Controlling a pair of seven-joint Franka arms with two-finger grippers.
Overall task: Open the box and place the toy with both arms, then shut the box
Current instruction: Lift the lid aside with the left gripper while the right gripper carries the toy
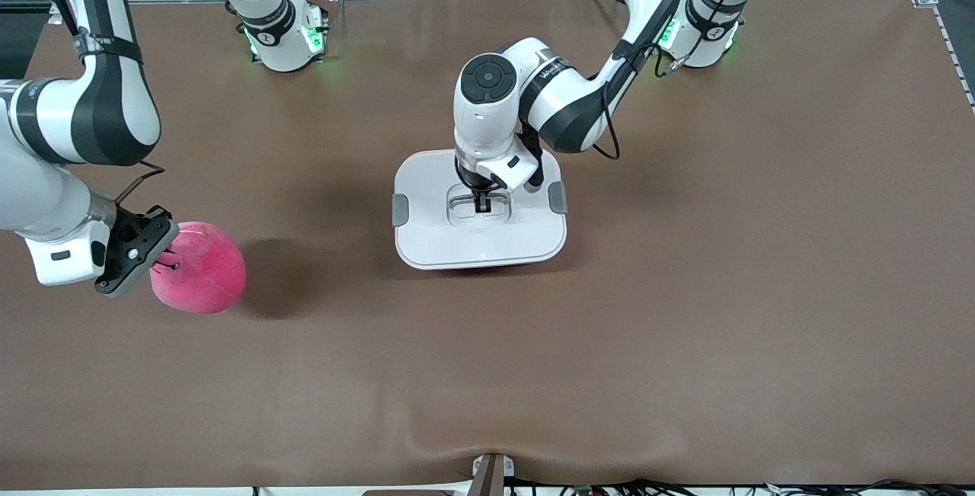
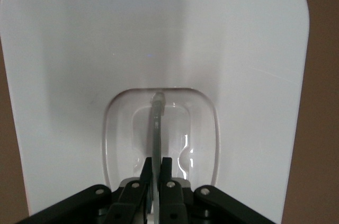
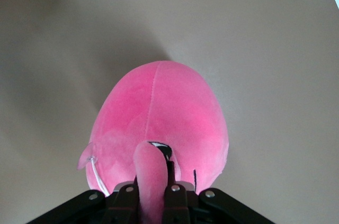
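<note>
The left gripper's [image 1: 482, 204] fingers pinch the clear recessed handle [image 2: 157, 123] on the white-lidded pale pink plastic box [image 1: 480, 241]. The right gripper's [image 1: 161, 258] fingers pinch a fold of the rounded bright pink plush toy [image 1: 202, 271] above the brown bench [image 1: 685, 290].

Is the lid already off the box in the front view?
No, the white lid sits flat on the box, with the left gripper shut on its clear handle and both grey clips at its sides.
</note>
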